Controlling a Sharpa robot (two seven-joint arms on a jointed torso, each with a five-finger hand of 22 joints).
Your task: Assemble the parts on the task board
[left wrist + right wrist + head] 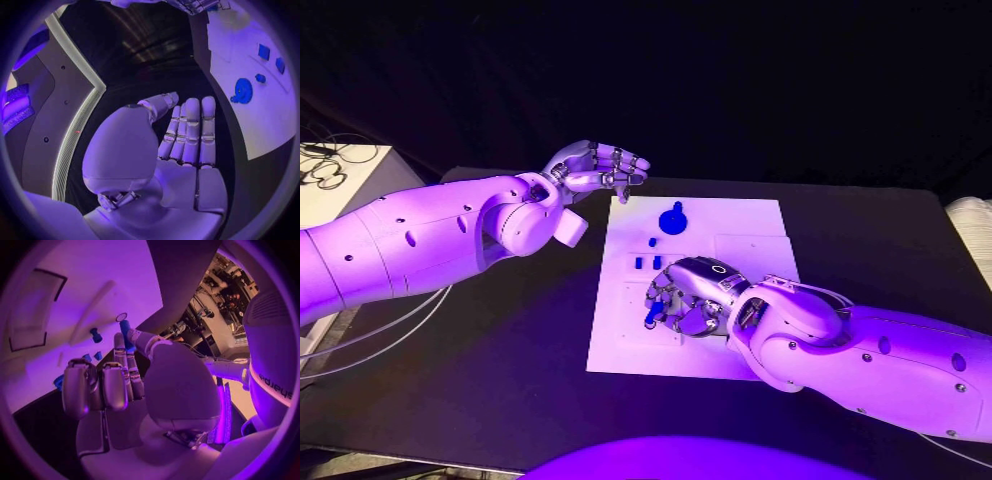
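Note:
The white task board lies mid-table. My right hand hovers over its near left part and pinches a blue peg between thumb and a finger; the right wrist view shows a round rim at that peg's end. A blue round part lies at the board's far side, with a small blue piece and two blue blocks nearer. My left hand hovers off the board's far left corner, holding nothing, its fingers bent.
A square recess marks the board's right half. A white stand with cables sits at the far left, and a white object at the right edge. Cables hang under my left arm.

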